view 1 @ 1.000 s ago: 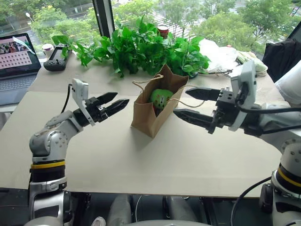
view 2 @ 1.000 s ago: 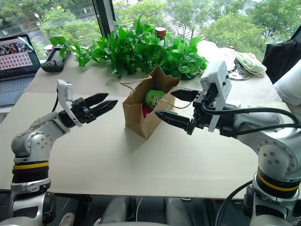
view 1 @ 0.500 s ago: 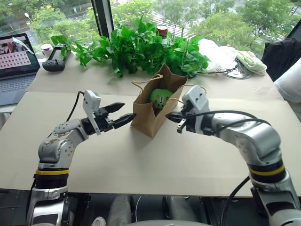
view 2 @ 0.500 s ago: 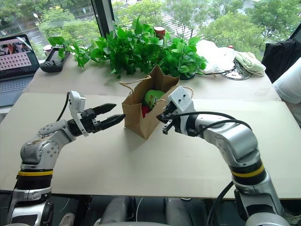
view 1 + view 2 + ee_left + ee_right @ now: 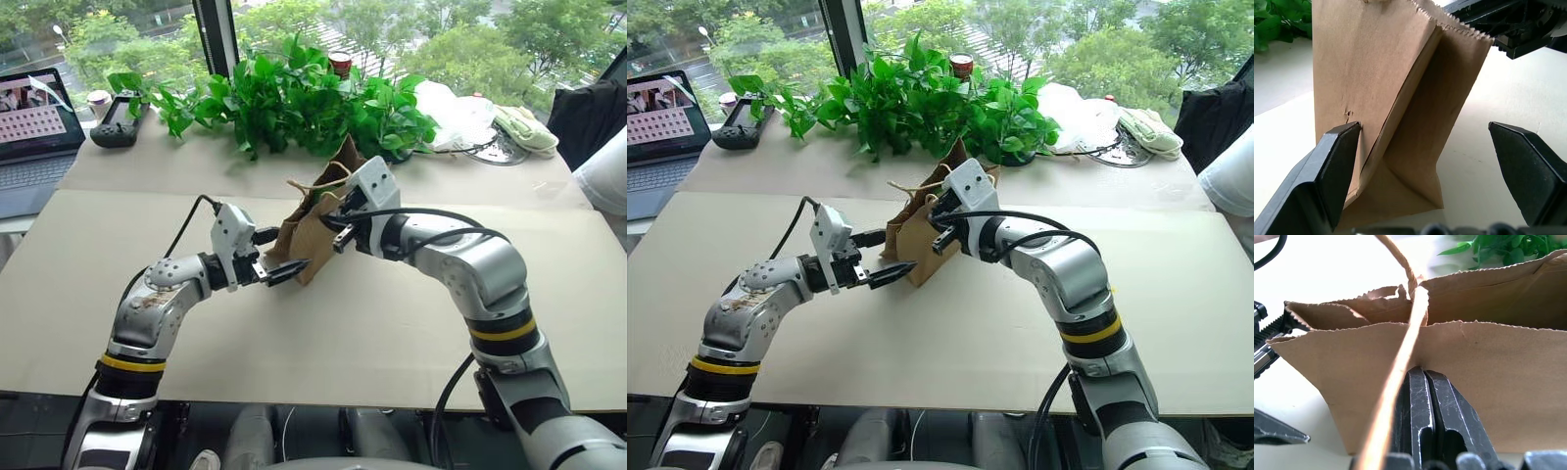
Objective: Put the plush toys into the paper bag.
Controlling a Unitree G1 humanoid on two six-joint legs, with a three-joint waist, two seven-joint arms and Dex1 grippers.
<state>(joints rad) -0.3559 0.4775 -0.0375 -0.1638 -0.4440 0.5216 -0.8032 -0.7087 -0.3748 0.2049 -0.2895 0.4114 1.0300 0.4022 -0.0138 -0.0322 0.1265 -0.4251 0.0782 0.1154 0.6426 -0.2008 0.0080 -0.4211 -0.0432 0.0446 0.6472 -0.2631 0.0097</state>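
The brown paper bag [image 5: 312,235] stands mid-table with its mouth squeezed narrow. Its cord handle [image 5: 1400,357] runs across the near wall. The plush toys are mostly hidden. My left gripper [image 5: 292,249] is open and straddles the bag's lower corner. In the left wrist view one finger [image 5: 1334,169] touches the bag's side [image 5: 1396,93] and the other finger [image 5: 1528,171] stands well clear. My right gripper [image 5: 331,227] is shut, its fingertips [image 5: 1423,382] pressed against the bag's upper wall [image 5: 1488,382] beside the handle.
Leafy plants [image 5: 294,98] line the back of the table [image 5: 323,343], behind the bag. A laptop [image 5: 34,127] and a black controller [image 5: 118,122] sit at the back left. A white plastic bag [image 5: 456,113] lies back right. A person's white sleeve [image 5: 605,171] shows at the right edge.
The right gripper shut and moved in against the bag's top. The bag's mouth folded narrow and hid most of the green toy. The left gripper slid right until it straddled the bag.
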